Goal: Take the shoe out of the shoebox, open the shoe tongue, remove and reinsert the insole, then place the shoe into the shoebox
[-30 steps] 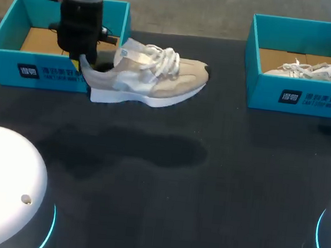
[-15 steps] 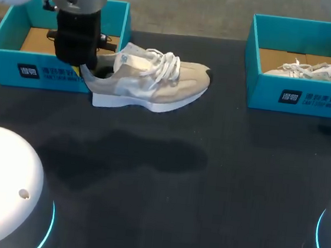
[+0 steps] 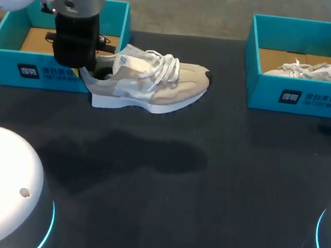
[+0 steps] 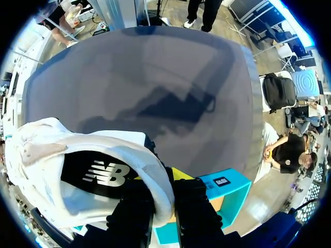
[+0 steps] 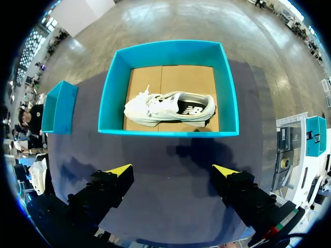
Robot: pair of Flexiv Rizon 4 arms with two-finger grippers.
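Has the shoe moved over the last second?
Yes. The shoe has sunk slightly in the head view, its sole now further below the front wall of the left shoebox.

In the head view the left arm [image 3: 75, 28] hides the tips of the left gripper [image 4: 161, 186] and the heel of the shoe [image 3: 152, 84]. At two o'clock the shoebox [image 3: 258, 86] and second shoe [image 3: 313, 71] run off the edge (heel end lost).

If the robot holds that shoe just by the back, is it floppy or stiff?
Probably fairly stiff: the shoe hangs above the table, held only at its heel by the left gripper, yet its sole looks straight. It seems light, since a thin pinch on the heel rim carries it. The laces look floppy and may swing.
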